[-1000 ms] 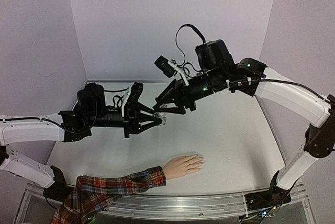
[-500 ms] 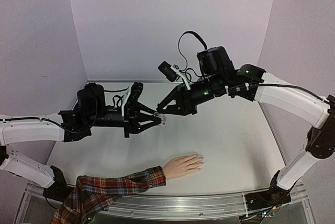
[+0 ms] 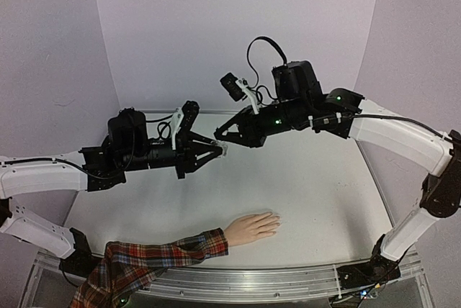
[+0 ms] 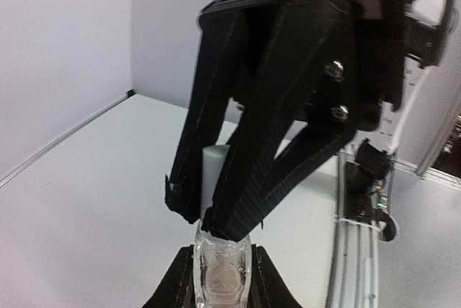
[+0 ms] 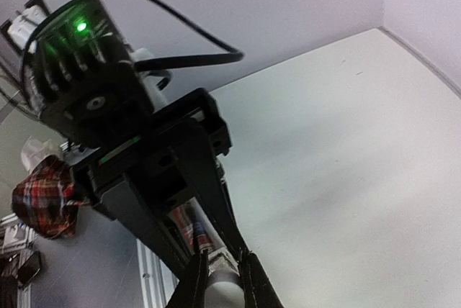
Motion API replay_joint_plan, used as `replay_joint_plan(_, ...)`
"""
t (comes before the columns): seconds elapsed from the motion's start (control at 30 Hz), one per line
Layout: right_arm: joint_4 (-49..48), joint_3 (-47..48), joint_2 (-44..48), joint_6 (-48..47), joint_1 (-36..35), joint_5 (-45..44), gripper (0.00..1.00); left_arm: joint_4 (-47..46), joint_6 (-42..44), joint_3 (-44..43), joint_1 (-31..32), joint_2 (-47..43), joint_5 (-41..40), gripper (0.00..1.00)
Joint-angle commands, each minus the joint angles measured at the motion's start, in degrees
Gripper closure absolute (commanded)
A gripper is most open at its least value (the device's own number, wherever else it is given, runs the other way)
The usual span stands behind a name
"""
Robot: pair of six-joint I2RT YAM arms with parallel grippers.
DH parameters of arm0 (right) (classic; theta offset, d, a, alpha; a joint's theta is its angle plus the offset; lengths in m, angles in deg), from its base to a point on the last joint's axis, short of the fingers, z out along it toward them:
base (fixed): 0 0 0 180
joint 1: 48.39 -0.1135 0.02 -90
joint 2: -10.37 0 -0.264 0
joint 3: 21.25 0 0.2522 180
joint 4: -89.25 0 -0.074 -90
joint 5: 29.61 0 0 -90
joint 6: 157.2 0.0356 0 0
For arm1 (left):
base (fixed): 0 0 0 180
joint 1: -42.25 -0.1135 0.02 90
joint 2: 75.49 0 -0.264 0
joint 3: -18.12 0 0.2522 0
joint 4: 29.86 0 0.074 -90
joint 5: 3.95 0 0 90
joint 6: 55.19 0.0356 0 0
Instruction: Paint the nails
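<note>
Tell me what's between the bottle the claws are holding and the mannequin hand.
Nothing but bare white table lies between the raised bottle and the mannequin hand; the top external view shows that stretch.

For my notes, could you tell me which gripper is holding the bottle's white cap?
The right gripper pinches the white cap; the left gripper holds the clear body instead.

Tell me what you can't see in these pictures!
The nails: top view, too small to tell from the skin.
The bottle, its bottom: left wrist view, cut off by the lower edge.
Where the cap meets the bottle: left wrist view, hidden behind the right tool.
The sleeve, its end: top view, cut off by the bottom edge.
</note>
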Motion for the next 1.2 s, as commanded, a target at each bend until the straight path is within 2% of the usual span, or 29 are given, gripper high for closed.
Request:
replay_joint_plan(0.0, 3.58, 4.71, -7.67, 9.08, -4.88, -17.83, 1.0, -2.53, 1.16, -10.01, -0.75, 3.03, -21.74, 1.0)
replay_joint_plan(0.1, 14.87, 16.86, -16.57, 20.87, -6.8, -36.3, 1.0, -1.3, 6.86, -13.51, -0.67, 8.47, -32.86, 1.0)
replay_joint_plan(0.13, 19.11, 21.66, -19.89, 24.66, -7.15, -39.36, 1.0, -0.82, 8.66, -14.85, -0.63, 10.53, -35.04, 1.0)
replay_joint_plan(0.2, 22.81, 27.65, -24.54, 29.12, -7.51, -40.6, 1.0, -1.69, 11.14, -15.71, -0.67, 13.19, -36.7, 1.0)
replay_joint_plan(0.33, 23.46, 32.38, -26.12, 31.7, -7.74, -39.0, 1.0, -4.79, 11.53, -13.48, -0.68, 13.55, -33.11, 1.0)
replay_joint_plan(0.43, 23.39, 32.57, -24.21, 30.51, -7.47, -37.93, 0.86, -4.89, 9.67, -11.22, -0.67, 12.19, -30.85, 1.0)
replay_joint_plan(0.57, 22.85, 29.78, -18.75, 28.31, -5.25, -33.09, 0.59, -3.63, 7.31, -7.42, -0.75, 9.13, -27.37, 1.0)
replay_joint_plan(0.67, 21.68, 26.48, -13.37, 24.04, -3.43, -28.4, 0.45, -0.49, 5.12, -5.55, -0.81, 7.22, -24.56, 1.0)
replay_joint_plan(0.73, 20.68, 23.86, -10.04, 19.73, -2.07, -24.25, 0.39, 0.69, 4.11, -4.35, -1.02, 5.51, -21.28, 1.0)
replay_joint_plan(0.83, 17.74, 18.2, -5.24, 12.63, 0.24, -16.24, 0.38, 1.74, 4.03, -3.11, -1.41, 2.59, -13.74, 1.0)
replay_joint_plan(1.0, 12.8, 12.04, -0.63, 2.3, 2.46, 3.37, 0.5, -1.62, 1.67, 0.32, -2.44, -2.48, 2.51, 1.0)
replay_joint_plan(1.07, 12.33, 12.19, -0.35, 0.77, 2.45, 6.25, 0.54, -1.95, 1.14, 0.4, -2.73, -3.22, 6.64, 1.0)
replay_joint_plan(1.17, 11.95, 12.63, -0.91, -0.14, 2.49, 9.49, 0.5, -2.66, 0.14, 0.21, -2.76, -3.67, 10.92, 1.0)
